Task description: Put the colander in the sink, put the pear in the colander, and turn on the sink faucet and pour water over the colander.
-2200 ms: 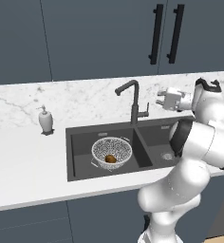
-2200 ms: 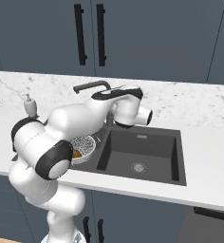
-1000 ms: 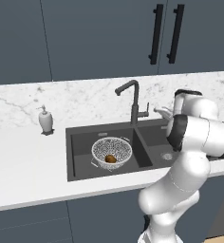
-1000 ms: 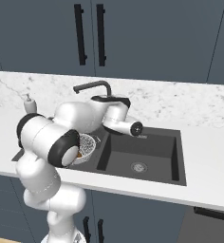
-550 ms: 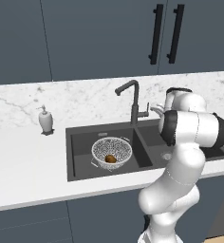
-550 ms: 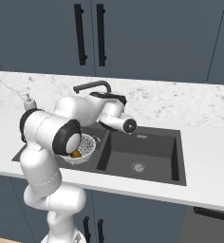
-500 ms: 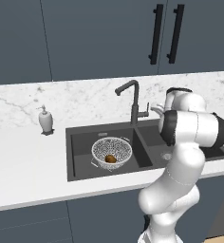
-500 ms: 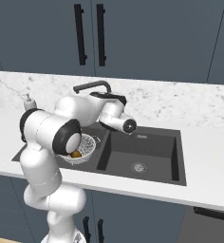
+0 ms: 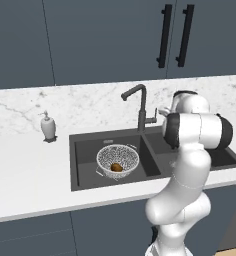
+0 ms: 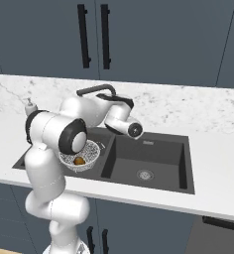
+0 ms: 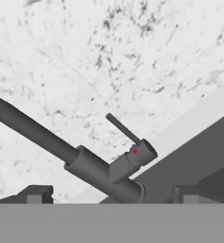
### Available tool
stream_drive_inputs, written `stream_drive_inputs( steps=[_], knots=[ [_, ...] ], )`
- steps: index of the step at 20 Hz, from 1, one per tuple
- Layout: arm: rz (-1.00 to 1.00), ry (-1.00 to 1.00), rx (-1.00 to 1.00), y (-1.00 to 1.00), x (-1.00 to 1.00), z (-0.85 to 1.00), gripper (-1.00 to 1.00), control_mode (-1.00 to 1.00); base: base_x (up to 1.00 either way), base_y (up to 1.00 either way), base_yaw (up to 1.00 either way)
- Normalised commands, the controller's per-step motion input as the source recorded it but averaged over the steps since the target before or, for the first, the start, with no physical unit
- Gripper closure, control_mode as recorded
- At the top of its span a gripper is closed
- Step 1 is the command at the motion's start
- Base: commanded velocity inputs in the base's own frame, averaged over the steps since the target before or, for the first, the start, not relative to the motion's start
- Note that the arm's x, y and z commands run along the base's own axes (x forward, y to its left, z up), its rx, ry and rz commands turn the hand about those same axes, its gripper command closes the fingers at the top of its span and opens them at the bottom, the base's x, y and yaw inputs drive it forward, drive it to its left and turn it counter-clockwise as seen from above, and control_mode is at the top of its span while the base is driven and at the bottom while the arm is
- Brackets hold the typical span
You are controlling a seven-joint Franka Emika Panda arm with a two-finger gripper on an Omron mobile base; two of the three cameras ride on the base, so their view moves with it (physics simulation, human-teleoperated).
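End effector (image 11: 109, 198): two dark fingertips (image 11: 35, 194) stand well apart at the bottom of the hand view, jaws open and holding nothing, with the base of the sink faucet between them.
Sink faucet (image 9: 139, 106): slim, dark and upright behind the divider of the sink, its hooked spout reaching toward the left basin; close up, its thin side lever (image 11: 122, 128) sticks out from a small knob on the body.
Arm: bent over the right basin in the left base view, its wrist close beside the faucet.
Colander (image 9: 117, 160): perforated white bowl sitting in the left basin of the sink (image 9: 85, 162), well left of the wrist.
Pear (image 9: 117, 167): small brown fruit lying at the bottom of the colander, also visible from the right base view (image 10: 79, 160).
Water: no stream can be made out at the spout.
Soap dispenser (image 9: 48, 126): white bottle on the marble desk (image 9: 25, 175), left of the sink.
Backdrop: dark cabinets (image 10: 139, 39) with black handles above a marble backsplash.
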Motion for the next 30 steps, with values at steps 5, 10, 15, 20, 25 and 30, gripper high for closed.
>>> stream_drive_inputs(
  steps=[5,10,15,20,25,30],
  knots=[
    [0.00,0.04,0.07,0.00,0.31,-0.09,-1.00,-1.00,0.00,0.00,0.00],
    [0.00,0.01,0.04,-0.06,0.17,-0.09,-1.00,-1.00,0.00,0.00,0.00],
    [0.00,0.00,0.03,0.00,0.11,-0.13,-1.00,-1.00,0.00,0.00,0.00],
    [0.00,0.00,0.03,0.00,0.29,-0.14,-1.00,-1.00,0.00,0.00,0.00],
    [0.00,0.03,0.03,0.00,0.40,-0.06,-1.00,-1.00,0.00,0.00,0.00],
    [0.00,0.06,0.03,0.00,0.49,-0.11,-1.00,-1.00,0.00,0.00,0.00]
  ],
)
